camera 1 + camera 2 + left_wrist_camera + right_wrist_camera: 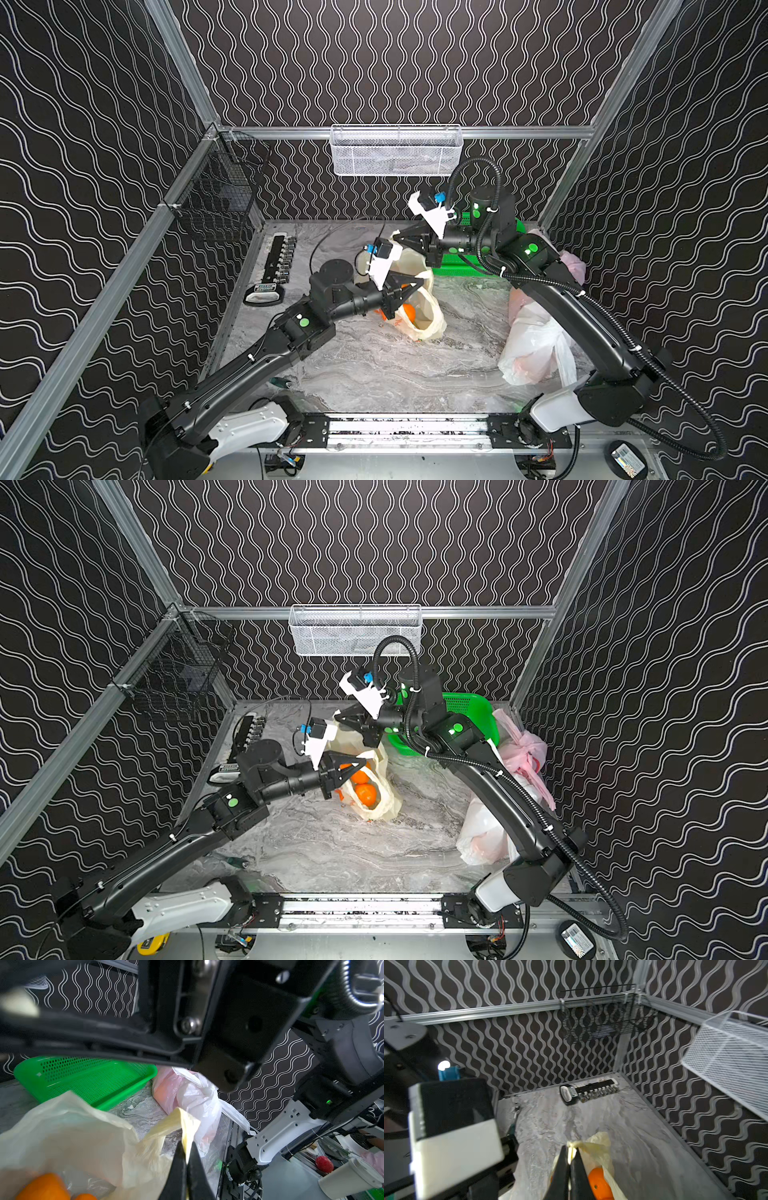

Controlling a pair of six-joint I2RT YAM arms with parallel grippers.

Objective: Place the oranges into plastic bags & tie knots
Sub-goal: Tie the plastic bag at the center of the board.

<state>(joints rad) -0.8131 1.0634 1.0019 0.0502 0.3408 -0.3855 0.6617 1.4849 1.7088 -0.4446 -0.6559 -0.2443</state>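
**Desk:** What holds the frame?

**Photographer:** Both grippers meet over a pale yellow bag (432,322) lying just behind the middle of the grey marbled bench (374,374). The left gripper (187,1157) is pinched tight on a twisted handle (164,1126) of that bag. The film is caught between its fingers (177,1169) with no gap showing.

**Desk:** And the right?

**Photographer:** The right gripper (571,1152) is clamped the same way on a second handle, nearer the bench's back edge. In both top views the bag's mouth is drawn open between the two grips, while its body rests on the bench.

**Desk:** Where is the fruit?

**Photographer:** The oranges (365,794) sit inside the yellow bag. Two are clear in a top view, and a sliver of orange shows behind the left gripper's fingers. How many there are in all cannot be told.

**Desk:** The other bags?

**Photographer:** A white bag (536,340) slumps by the bench's right edge, partly behind the right arm (573,318). A pink bag (521,750) lies beyond it, toward the back right corner. Pinkish shapes glow through the white film, but what they are cannot be told. A green perforated basket (461,704) sits at the back right corner, just beside the pink bag.

**Desk:** Anything else on view?

**Photographer:** A socket rack (282,257) lies along the left edge near the back, and a green-handled tool (237,860) lies near the front left. A white wire basket (395,149) hangs on the back rail, and a black wire basket (216,199) hangs on the left rail.
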